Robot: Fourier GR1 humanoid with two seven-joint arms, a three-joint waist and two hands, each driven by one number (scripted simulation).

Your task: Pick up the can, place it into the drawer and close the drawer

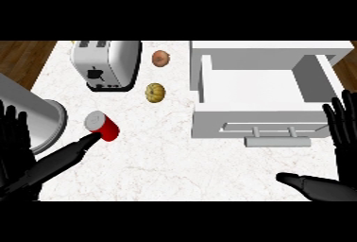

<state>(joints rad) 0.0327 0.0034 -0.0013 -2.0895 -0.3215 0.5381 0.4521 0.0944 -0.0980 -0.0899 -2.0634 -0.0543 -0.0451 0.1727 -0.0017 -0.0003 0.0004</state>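
The left hand (20, 151) occupies the lower left of the head view, at the edge of the counter (174, 160). Its fingers are straight. One long digit extends up and to the right, and its tip overlaps the lower side of the can (102, 126) in the view. The hand has hold of nothing.

Behind the left hand, a grey round pot (43, 124) stands at the left edge of the counter.

The can is red with a pale top. It stands upright on the counter, just right of the pot and below the toaster (106, 64).

To the right of the toaster lie two small round food items: a brownish one (161, 58) near the top edge and a yellowish one (155, 92) below it.

The white drawer (254, 87) is pulled open at the right. Its handle (276, 134) faces the lower edge of the view.

The right hand (343, 132) is at the right edge, fingers straight and upright, thumb pointing left. It holds nothing.
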